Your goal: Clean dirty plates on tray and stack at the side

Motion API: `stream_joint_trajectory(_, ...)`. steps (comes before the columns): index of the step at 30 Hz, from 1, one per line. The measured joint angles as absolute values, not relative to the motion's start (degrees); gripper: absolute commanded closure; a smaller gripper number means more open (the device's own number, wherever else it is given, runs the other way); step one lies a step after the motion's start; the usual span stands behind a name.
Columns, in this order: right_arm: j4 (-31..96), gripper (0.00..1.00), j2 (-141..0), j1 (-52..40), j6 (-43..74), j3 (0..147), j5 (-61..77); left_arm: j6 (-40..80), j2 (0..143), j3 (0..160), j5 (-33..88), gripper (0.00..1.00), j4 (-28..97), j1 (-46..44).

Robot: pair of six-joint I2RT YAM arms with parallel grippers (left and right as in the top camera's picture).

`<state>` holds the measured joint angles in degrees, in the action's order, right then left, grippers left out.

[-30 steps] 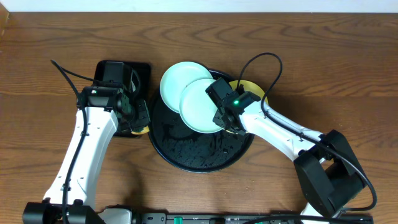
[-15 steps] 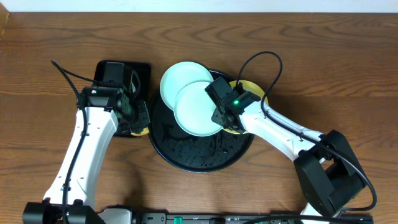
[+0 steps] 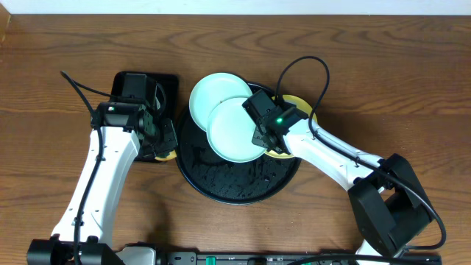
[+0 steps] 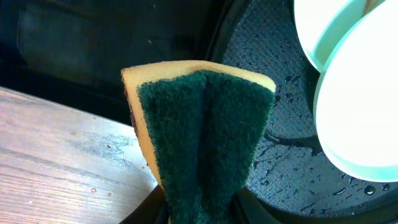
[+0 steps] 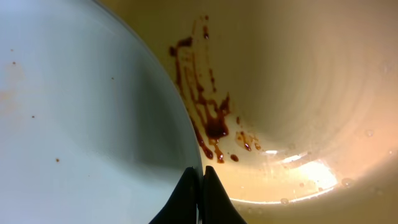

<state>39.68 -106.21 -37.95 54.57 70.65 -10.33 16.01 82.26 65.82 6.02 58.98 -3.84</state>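
Right gripper, jaws pinched shut on the rim of the upper mint plate, over the tray, overlapping the second mint plate and the smeared yellow plate. Risk: this slight edge hold may slip, dropping it onto them. Left gripper clamps the sponge.
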Motion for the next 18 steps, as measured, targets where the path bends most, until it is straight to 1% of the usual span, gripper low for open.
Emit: stream_joint_trajectory(18,39.88,0.98,-106.21,-37.95,49.15,72.27,-11.44,16.01,82.26,65.82,6.02,0.75,58.98,-3.84)
